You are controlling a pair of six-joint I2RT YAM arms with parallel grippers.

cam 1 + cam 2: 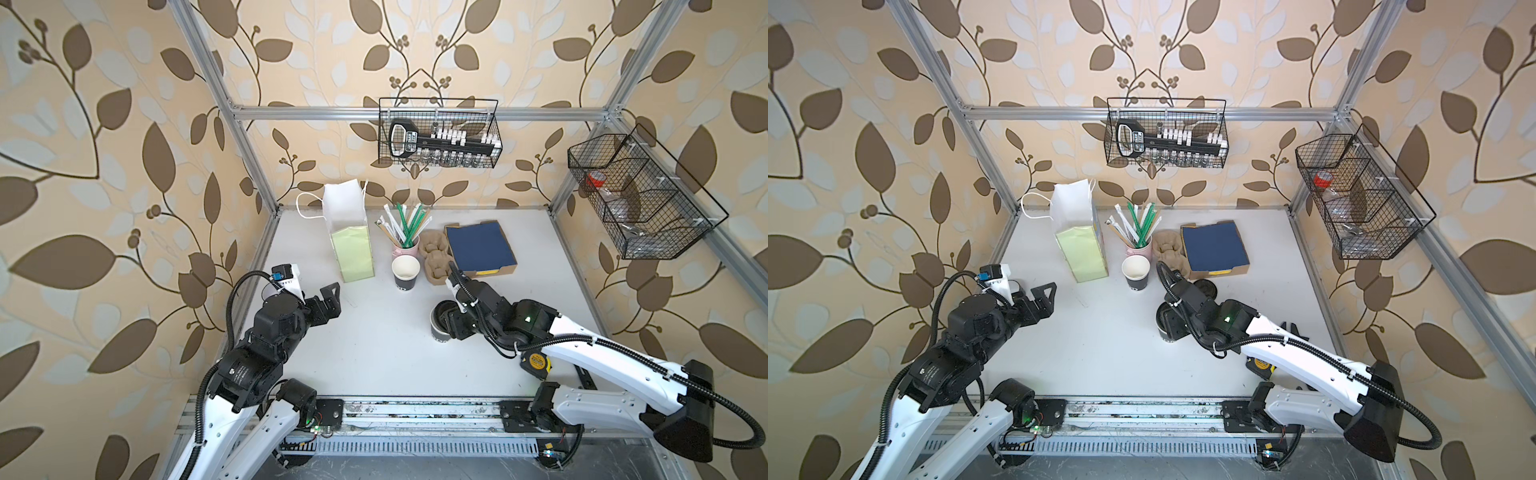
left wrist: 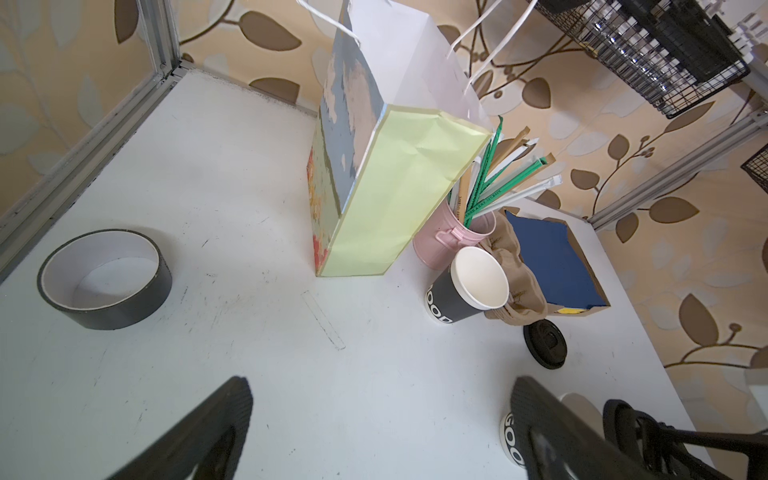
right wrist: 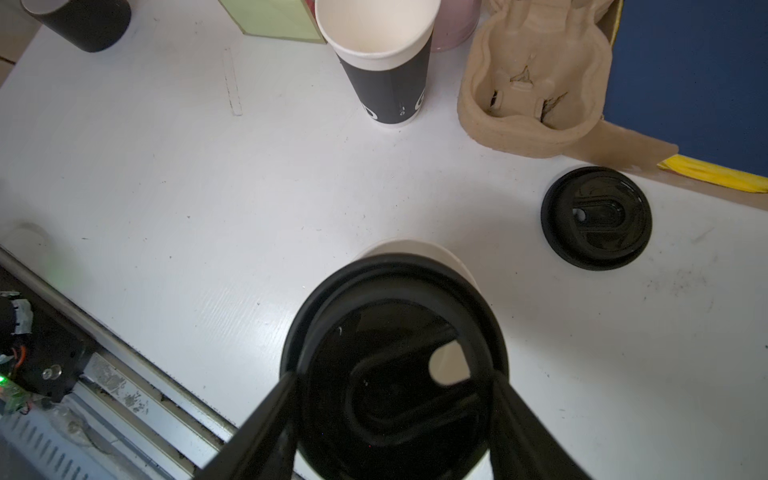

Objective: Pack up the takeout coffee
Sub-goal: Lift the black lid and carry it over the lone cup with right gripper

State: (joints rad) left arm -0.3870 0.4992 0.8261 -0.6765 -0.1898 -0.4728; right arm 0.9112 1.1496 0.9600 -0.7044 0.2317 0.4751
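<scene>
White table point(image 1: 374, 353); cup point(image 3: 411, 249) mostly under lid point(image 3: 390, 332)

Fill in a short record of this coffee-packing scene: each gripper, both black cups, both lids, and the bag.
left gripper: open, holding nothing
right gripper: shut on held lid, over near cup
near cup: upright, lid at its mouth; seated or not, cannot tell
far cup: upright, uncovered, beside pink straw cup
spare lid: lying flat, near carrier
paper bag: standing; neither cup in it
</scene>
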